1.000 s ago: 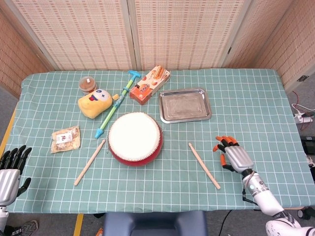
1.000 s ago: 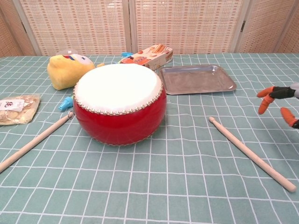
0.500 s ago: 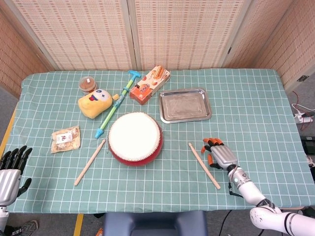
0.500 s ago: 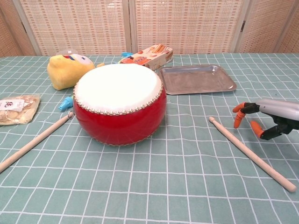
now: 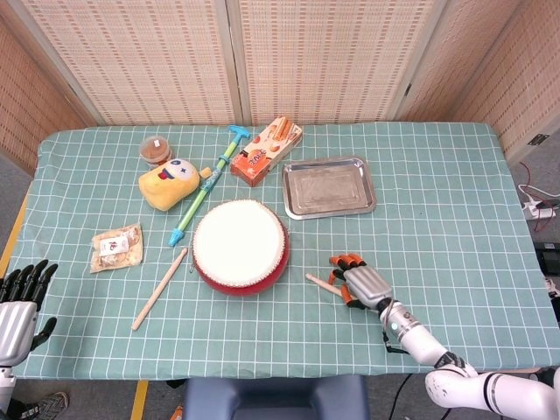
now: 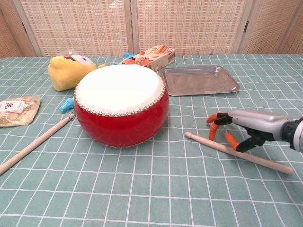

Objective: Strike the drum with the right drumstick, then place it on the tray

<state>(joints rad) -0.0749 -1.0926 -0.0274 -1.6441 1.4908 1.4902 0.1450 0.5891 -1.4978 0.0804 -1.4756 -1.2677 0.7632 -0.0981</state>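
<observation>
The left hand (image 5: 19,302) hangs off the worktop's (image 5: 455,201) near-left edge, fingers spread, holding nothing. Left of the right hand stands the drum (image 6: 121,104); beyond the hand lies the tray (image 6: 199,80). The right hand (image 6: 246,126) arches over the right drumstick (image 6: 238,153) — fingers curled down around it, though a firm grip cannot be told.

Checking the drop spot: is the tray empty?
Empty. The tray shows only bare metal in both views; the right drumstick lies on the table.
</observation>
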